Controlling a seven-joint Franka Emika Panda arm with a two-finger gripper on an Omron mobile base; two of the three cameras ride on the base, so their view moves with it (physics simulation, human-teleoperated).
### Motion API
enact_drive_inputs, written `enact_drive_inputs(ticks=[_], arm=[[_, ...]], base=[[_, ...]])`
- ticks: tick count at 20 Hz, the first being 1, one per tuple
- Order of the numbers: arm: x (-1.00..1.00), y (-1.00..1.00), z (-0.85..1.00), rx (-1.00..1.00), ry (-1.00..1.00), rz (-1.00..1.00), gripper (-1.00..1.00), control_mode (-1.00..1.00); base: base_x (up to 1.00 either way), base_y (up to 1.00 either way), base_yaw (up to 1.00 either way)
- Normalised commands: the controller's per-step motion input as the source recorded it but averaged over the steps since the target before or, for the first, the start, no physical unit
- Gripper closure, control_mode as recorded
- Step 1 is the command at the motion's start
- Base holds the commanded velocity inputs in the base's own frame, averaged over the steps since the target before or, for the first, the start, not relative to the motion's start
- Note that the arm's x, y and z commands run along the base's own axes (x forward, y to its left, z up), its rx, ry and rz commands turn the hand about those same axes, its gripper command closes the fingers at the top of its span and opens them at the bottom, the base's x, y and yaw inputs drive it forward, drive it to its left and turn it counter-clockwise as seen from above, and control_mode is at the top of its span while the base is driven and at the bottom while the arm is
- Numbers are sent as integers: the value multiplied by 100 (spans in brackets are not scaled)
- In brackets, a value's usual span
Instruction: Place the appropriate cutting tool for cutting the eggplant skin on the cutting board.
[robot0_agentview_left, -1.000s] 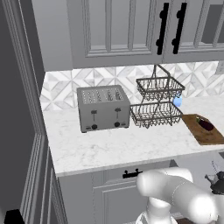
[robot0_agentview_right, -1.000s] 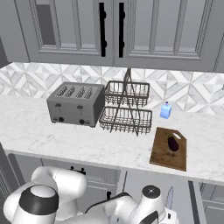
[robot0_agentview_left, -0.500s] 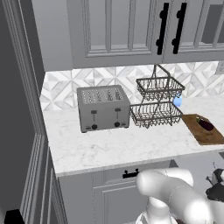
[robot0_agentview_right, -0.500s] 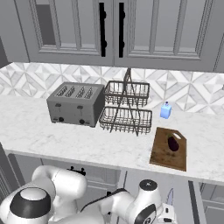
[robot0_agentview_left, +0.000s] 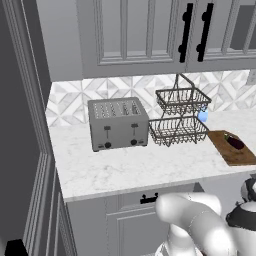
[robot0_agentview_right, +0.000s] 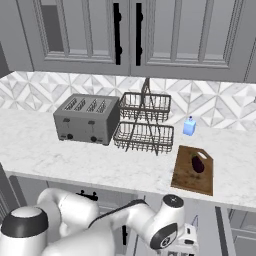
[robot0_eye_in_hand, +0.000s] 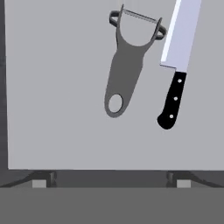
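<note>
In the hand view a grey peeler (robot0_eye_in_hand: 127, 65) with a looped head lies flat on a light grey surface. Beside it on the right lies a black-handled knife (robot0_eye_in_hand: 177, 61). My gripper (robot0_eye_in_hand: 111, 180) hangs above them, open, with nothing between its fingertips (robot0_eye_in_hand: 43, 178). On the counter the brown cutting board (robot0_agentview_right: 187, 180) (robot0_agentview_left: 222, 145) lies at the right, with the dark eggplant (robot0_agentview_right: 198, 163) (robot0_agentview_left: 235, 142) on it. My arm reaches down below the counter's front edge, in front of the board.
A grey toaster (robot0_agentview_right: 87, 119) (robot0_agentview_left: 117, 122) stands at the left of the counter. A two-tier wire basket (robot0_agentview_right: 145, 125) (robot0_agentview_left: 179, 117) sits in the middle, with a small blue bottle (robot0_agentview_right: 189, 126) behind the board. Upper cabinets with dark handles hang above.
My hand has risen a little, still below the counter edge. The gripper has stayed open, and nothing on the counter has moved.
</note>
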Motion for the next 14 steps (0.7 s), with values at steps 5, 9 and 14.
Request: enact_drive_inputs(ticks=[5, 9, 14], arm=[[41, 14, 0, 19, 0, 0, -100, -100], [44, 0, 0, 8, 0, 0, -100, -100], [7, 4, -18, 3, 0, 0, -100, -100]], base=[[0, 0, 0], [0, 0, 0], [0, 0, 0]])
